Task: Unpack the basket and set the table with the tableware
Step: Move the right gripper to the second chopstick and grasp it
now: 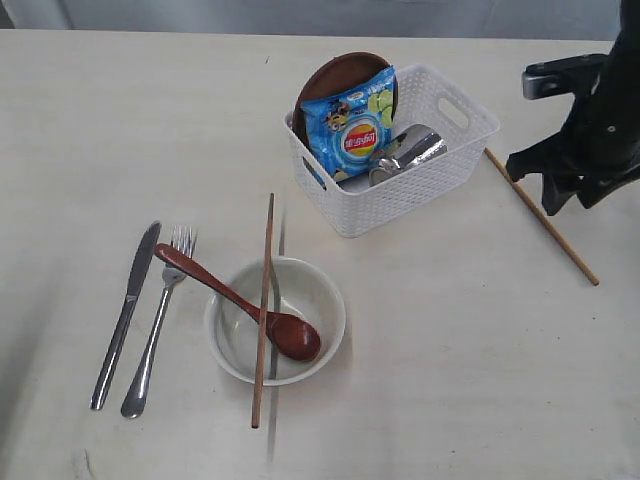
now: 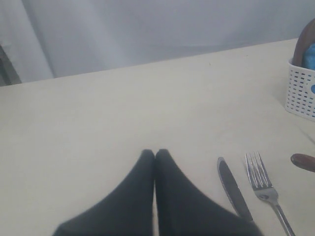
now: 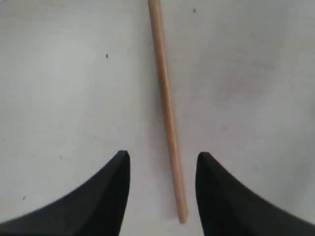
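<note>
The white basket [image 1: 440,165] stands at the back of the table [image 1: 100,130] with a brown plate [image 1: 335,78], a steel cup [image 1: 412,152] and a blue chips packet [image 1: 350,130] in it. In front, a white bowl [image 1: 305,290] holds a wooden spoon [image 1: 235,295], and one chopstick [image 1: 263,330] lies across its rim. A knife [image 1: 125,315] and a fork [image 1: 160,320] lie to its left. A second chopstick [image 1: 542,217] lies right of the basket. My right gripper [image 3: 163,156] hovers open over its end, one finger on each side, not touching. My left gripper [image 2: 155,152] is shut and empty, well above the table.
The chopstick [image 3: 165,98] runs lengthwise away from the right fingers on bare tabletop. The left wrist view also shows the fork [image 2: 261,179], the spoon's handle tip [image 2: 302,161] and a corner of the basket [image 2: 301,91]. A grey wall rises behind the table's far edge.
</note>
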Robot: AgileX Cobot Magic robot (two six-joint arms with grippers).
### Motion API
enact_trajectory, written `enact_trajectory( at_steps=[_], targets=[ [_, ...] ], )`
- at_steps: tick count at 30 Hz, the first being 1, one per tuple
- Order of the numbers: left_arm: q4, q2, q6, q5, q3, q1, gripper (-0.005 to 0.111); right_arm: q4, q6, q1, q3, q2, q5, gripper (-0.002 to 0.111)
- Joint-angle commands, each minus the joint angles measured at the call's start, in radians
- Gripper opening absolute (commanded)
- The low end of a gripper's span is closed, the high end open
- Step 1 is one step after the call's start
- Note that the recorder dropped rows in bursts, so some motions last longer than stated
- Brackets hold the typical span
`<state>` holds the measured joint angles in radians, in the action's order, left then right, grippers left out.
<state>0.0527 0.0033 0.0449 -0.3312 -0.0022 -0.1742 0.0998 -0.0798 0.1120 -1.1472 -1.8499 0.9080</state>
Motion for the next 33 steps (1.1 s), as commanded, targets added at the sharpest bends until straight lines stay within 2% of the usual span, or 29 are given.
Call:
enact_trajectory(
  at_steps=[1, 7, 13, 16, 17, 18, 19, 22, 26, 33],
  targets=[
    [-0.001, -0.003, 0.0, 0.006, 0.002, 0.002, 0.0, 0.014, -0.073, -0.002, -0.046, -0.096, -0.093, 0.042],
    [-0.001, -0.003, 0.0, 0.006, 0.002, 0.002, 0.0, 0.051, -0.077, -0.002, -0.071, -0.179, -0.191, 0.042],
    [-0.001, -0.003, 0.0, 0.006, 0.002, 0.002, 0.0, 0.064, -0.077, -0.002, -0.074, -0.234, -0.2, 0.039],
    [-0.001, -0.003, 0.0, 0.006, 0.002, 0.002, 0.0, 0.066, -0.077, -0.002, -0.074, -0.242, -0.184, 0.023],
    [-0.001, -0.003, 0.0, 0.006, 0.002, 0.002, 0.0, 0.066, -0.077, -0.002, -0.074, -0.242, -0.173, 0.016],
    [-0.001, -0.003, 0.0, 0.006, 0.002, 0.002, 0.0, 0.066, -0.077, -0.002, -0.074, -0.24, -0.145, 0.001],
    [-0.001, -0.003, 0.0, 0.006, 0.002, 0.002, 0.0, 0.066, -0.077, -0.002, -0.074, -0.237, -0.132, 0.0],
    [-0.001, -0.003, 0.0, 0.006, 0.002, 0.002, 0.0, 0.066, -0.068, -0.002, -0.074, -0.228, -0.092, 0.0],
    [-0.001, -0.003, 0.0, 0.006, 0.002, 0.002, 0.0, 0.096, 0.067, -0.002, -0.074, -0.191, -0.036, 0.0],
    [-0.001, -0.003, 0.0, 0.006, 0.002, 0.002, 0.0, 0.082, 0.148, -0.002, -0.072, -0.007, 0.149, 0.0]
  ],
)
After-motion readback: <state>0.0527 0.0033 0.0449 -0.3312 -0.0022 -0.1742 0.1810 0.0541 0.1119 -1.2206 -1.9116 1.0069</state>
